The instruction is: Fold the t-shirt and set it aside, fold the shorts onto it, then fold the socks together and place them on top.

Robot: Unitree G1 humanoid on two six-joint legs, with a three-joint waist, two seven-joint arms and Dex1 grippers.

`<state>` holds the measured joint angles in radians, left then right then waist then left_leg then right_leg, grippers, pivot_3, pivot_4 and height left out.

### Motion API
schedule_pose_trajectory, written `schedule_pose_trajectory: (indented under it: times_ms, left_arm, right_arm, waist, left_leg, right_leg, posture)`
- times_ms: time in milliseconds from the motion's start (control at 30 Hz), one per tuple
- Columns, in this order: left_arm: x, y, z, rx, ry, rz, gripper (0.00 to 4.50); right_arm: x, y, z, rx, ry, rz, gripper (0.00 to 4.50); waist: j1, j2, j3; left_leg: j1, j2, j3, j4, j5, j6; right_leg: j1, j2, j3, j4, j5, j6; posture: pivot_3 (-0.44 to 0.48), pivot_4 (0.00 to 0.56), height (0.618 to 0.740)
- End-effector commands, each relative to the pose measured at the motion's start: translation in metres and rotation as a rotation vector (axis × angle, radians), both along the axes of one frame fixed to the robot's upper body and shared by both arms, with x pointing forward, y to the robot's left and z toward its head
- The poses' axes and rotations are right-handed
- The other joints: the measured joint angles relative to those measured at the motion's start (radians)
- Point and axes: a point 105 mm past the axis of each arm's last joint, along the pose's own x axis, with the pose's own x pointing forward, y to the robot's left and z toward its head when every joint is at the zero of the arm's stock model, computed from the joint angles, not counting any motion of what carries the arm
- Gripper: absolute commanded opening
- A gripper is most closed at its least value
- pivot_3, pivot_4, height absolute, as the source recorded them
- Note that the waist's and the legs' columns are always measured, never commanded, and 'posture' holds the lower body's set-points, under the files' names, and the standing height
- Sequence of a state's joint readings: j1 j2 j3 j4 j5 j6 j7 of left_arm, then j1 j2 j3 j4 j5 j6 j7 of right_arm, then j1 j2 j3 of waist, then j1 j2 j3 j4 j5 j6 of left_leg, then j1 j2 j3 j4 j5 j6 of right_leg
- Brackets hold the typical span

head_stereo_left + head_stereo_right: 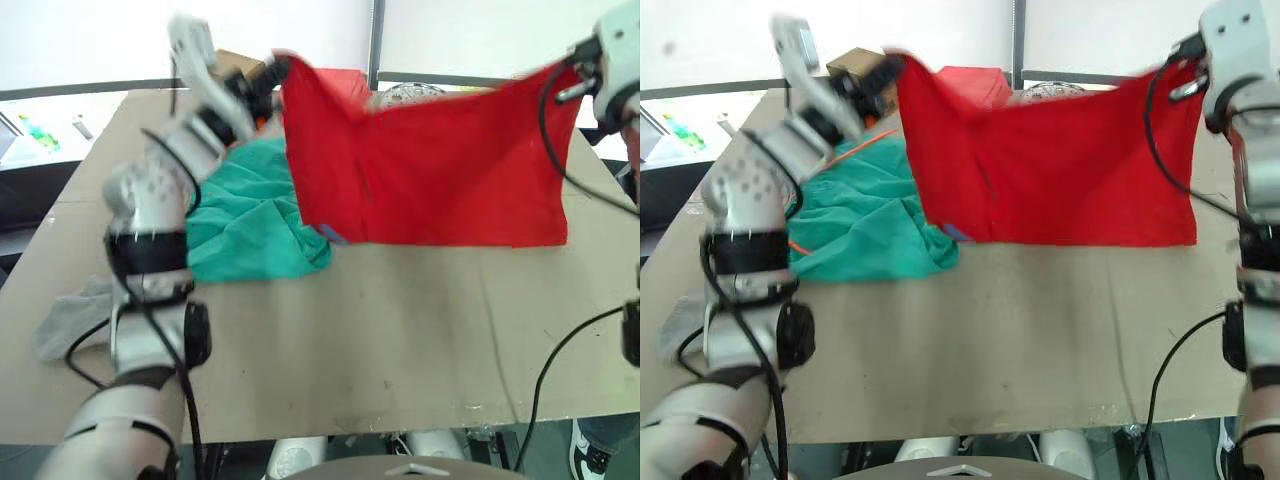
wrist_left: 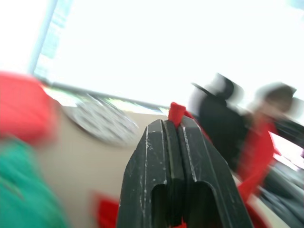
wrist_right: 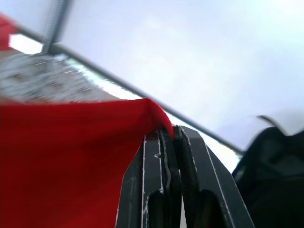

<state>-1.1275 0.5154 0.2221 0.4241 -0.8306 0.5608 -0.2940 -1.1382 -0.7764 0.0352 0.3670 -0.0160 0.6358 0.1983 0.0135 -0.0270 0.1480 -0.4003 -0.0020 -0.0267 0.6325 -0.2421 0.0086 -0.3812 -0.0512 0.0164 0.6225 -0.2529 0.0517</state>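
While the left gripper point(image 2: 173, 130) and right gripper point(image 3: 169, 137) each pinch a top corner, the red t-shirt point(image 1: 440, 170) hangs across mid-frame, teal shorts point(image 1: 250, 215) at left.

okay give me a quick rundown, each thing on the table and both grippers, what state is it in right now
t-shirt: held up, spread between both grippers
left gripper: shut on t-shirt corner
right gripper: shut on t-shirt corner
shorts: crumpled on the table
sock: lying loose, unfolded
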Motion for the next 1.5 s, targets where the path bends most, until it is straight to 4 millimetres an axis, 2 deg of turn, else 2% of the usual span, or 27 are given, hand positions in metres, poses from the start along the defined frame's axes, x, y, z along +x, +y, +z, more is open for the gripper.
schedule_pose_trajectory:
  times_ms: [33,67,100,167,233,267,300,367,400,433,467,500,567,633,733,833,1033,1133,1233,1433,1500]
  left_arm:
    - [-0.016,0.026,0.065,-0.058,-0.238,0.085,0.0]
    - [-0.026,0.025,0.08,-0.074,-0.289,0.045,0.0]
    - [-0.034,0.023,0.089,-0.084,-0.319,0.009,0.0]
    - [-0.052,0.012,0.088,-0.056,-0.329,-0.118,0.0]
    - [-0.07,-0.004,0.07,0.007,-0.284,-0.255,0.0]
    - [-0.079,-0.011,0.057,0.04,-0.25,-0.312,0.0]
    - [-0.09,-0.019,0.026,0.08,-0.165,-0.394,0.0]
    - [-0.111,-0.029,-0.019,0.143,-0.039,-0.499,0.0]
    - [-0.123,-0.034,-0.055,0.185,0.056,-0.548,0.0]
    - [-0.133,-0.037,-0.076,0.208,0.115,-0.576,0.0]
    - [-0.142,-0.039,-0.107,0.239,0.202,-0.585,0.0]
    - [-0.148,-0.04,-0.126,0.255,0.254,-0.587,0.0]
    - [-0.159,-0.039,-0.156,0.255,0.34,-0.571,0.0]
    - [-0.168,-0.036,-0.178,0.272,0.403,-0.551,0.0]
    - [-0.186,-0.036,-0.196,0.271,0.475,-0.569,0.0]
    - [-0.204,-0.034,-0.205,0.3,0.527,-0.605,0.0]
    - [-0.252,-0.024,-0.232,0.396,0.684,-0.733,0.0]
    - [-0.26,-0.016,-0.235,0.389,0.697,-0.749,0.0]
    - [-0.249,-0.01,-0.228,0.363,0.663,-0.739,0.0]
    - [-0.197,-0.014,-0.204,0.303,0.599,-0.692,0.0]
    - [-0.182,-0.016,-0.207,0.353,0.633,-0.663,0.0]
  right_arm:
    - [-0.024,-0.027,0.081,-0.05,-0.311,-0.107,0.04]
    - [-0.031,-0.028,0.097,-0.053,-0.369,-0.096,0.04]
    - [-0.035,-0.027,0.105,-0.047,-0.397,-0.077,0.04]
    - [-0.035,-0.006,0.095,-0.111,-0.319,0.027,0.04]
    - [-0.04,0.006,0.075,-0.151,-0.22,0.085,0.04]
    - [-0.044,0.009,0.062,-0.124,-0.16,0.113,0.04]
    - [-0.051,0.003,0.037,-0.104,-0.064,0.116,0.04]
    - [-0.064,0.0,-0.003,-0.078,0.089,0.131,0.04]
    - [-0.07,-0.003,-0.032,-0.015,0.179,0.13,0.04]
    - [-0.076,-0.005,-0.05,0.033,0.234,0.128,0.04]
    - [-0.083,-0.006,-0.082,0.065,0.334,0.135,0.04]
    - [-0.09,-0.006,-0.101,0.082,0.396,0.137,0.04]
    - [-0.102,-0.006,-0.138,0.141,0.506,0.123,0.04]
    - [-0.115,-0.004,-0.17,0.14,0.617,0.119,0.04]
    - [-0.136,0.003,-0.207,0.18,0.746,0.126,0.04]
    - [-0.151,0.002,-0.217,0.191,0.794,0.121,0.04]
    - [-0.193,-0.019,-0.231,0.144,0.953,0.082,0.04]
    - [-0.201,-0.023,-0.233,0.159,0.969,0.073,0.04]
    - [-0.199,-0.023,-0.233,0.181,0.951,0.075,0.04]
    - [-0.181,-0.02,-0.221,0.2,0.885,0.079,0.04]
    - [-0.172,-0.017,-0.216,0.176,0.86,0.077,0.04]
  waist:
    - [-0.004,0.0,0.0]
    - [-0.007,0.0,0.0]
    - [-0.009,0.0,0.0]
    - [-0.016,-0.001,-0.002]
    - [-0.026,-0.002,-0.006]
    - [-0.027,-0.002,-0.006]
    - [-0.027,-0.002,-0.006]
    - [-0.027,0.001,-0.006]
    - [-0.027,0.001,-0.005]
    - [-0.027,0.002,-0.005]
    - [-0.027,0.003,-0.005]
    - [-0.025,0.003,-0.005]
    - [-0.023,0.005,-0.003]
    - [-0.021,0.006,-0.004]
    - [-0.019,0.006,-0.004]
    - [-0.019,0.006,-0.004]
    - [-0.013,0.007,-0.005]
    - [-0.009,0.007,-0.005]
    - [-0.004,0.007,-0.005]
    - [0.003,0.004,-0.005]
    - [0.001,0.003,-0.006]
  left_leg:
    - [0.0,0.0,0.001,-0.002,0.0,0.0]
    - [0.001,0.0,0.0,-0.003,0.0,0.0]
    - [0.002,0.0,0.0,-0.005,0.0,0.0]
    - [0.002,0.003,-0.002,-0.01,0.0,0.0]
    - [0.003,0.005,-0.005,-0.014,0.0,0.0]
    - [0.005,0.005,-0.005,-0.014,-0.001,0.0]
    - [0.005,0.005,-0.005,-0.014,-0.001,0.0]
    - [0.005,0.006,-0.003,-0.009,-0.001,0.0]
    - [0.005,0.007,-0.003,-0.006,-0.001,0.0]
    - [0.004,0.007,-0.004,-0.003,-0.001,0.001]
    - [0.005,0.007,-0.004,-0.001,-0.001,0.001]
    - [0.005,0.007,-0.004,0.0,-0.003,0.004]
    - [0.007,0.007,-0.005,0.002,-0.003,0.005]
    - [0.008,0.008,-0.005,0.001,0.0,0.009]
    - [0.012,0.007,-0.002,0.002,0.001,0.01]
    - [0.013,0.007,0.0,0.003,0.001,0.011]
    - [0.01,0.008,-0.001,-0.001,0.001,0.011]
    - [0.009,0.009,0.0,0.0,0.001,0.011]
    - [0.009,0.009,0.0,0.001,0.001,0.011]
    - [0.006,0.008,0.0,0.005,0.001,0.012]
    - [0.006,0.008,0.0,0.004,0.001,0.013]
  right_leg:
    - [-0.001,-0.001,0.0,-0.003,0.0,0.0]
    - [-0.001,-0.002,0.0,-0.004,0.0,0.001]
    - [-0.001,-0.003,-0.001,-0.004,0.0,0.001]
    - [-0.001,-0.003,-0.004,-0.005,0.0,0.001]
    - [0.0,-0.003,-0.004,-0.005,0.0,0.001]
    - [0.002,-0.003,-0.004,-0.002,-0.001,0.001]
    - [0.002,-0.003,-0.004,-0.003,-0.001,0.003]
    - [0.004,-0.004,-0.001,-0.001,-0.002,0.005]
    - [0.004,-0.006,0.0,0.003,-0.002,0.005]
    - [0.004,-0.008,0.0,0.003,-0.002,0.004]
    - [0.004,-0.008,0.001,0.004,-0.002,0.004]
    - [0.004,-0.008,0.001,0.006,-0.002,0.003]
    - [0.004,-0.008,0.0,0.008,-0.001,0.0]
    - [0.005,-0.007,0.0,0.006,0.001,-0.009]
    - [0.008,-0.007,0.001,0.005,0.002,-0.009]
    - [0.009,-0.007,0.0,0.005,0.001,-0.009]
    - [0.005,-0.003,0.0,0.003,0.0,-0.007]
    - [0.004,-0.004,0.0,0.003,-0.001,-0.007]
    - [0.004,-0.006,0.0,0.003,-0.002,-0.005]
    - [0.004,-0.005,-0.002,0.001,-0.003,-0.002]
    - [0.004,-0.003,-0.002,0.002,0.0,-0.006]
  posture:
    - [0.0,0.15,0.74]
    - [0.0,0.15,0.74]
    - [0.0,0.15,0.74]
    - [0.0,0.15,0.74]
    - [0.0,0.15,0.74]
    - [0.0,0.15,0.74]
    - [0.0,0.15,0.74]
    - [0.0,0.15,0.74]
    - [0.0,0.15,0.74]
    - [0.0,0.15,0.74]
    - [0.0,0.15,0.74]
    - [0.0,0.15,0.74]
    - [0.0,0.15,0.74]
    - [0.0,0.15,0.74]
    - [0.0,0.15,0.74]
    - [0.0,0.15,0.74]
    - [0.0,0.15,0.74]
    - [0.0,0.15,0.74]
    - [0.0,0.15,0.74]
    - [0.0,0.15,0.74]
    - [0.0,0.15,0.74]
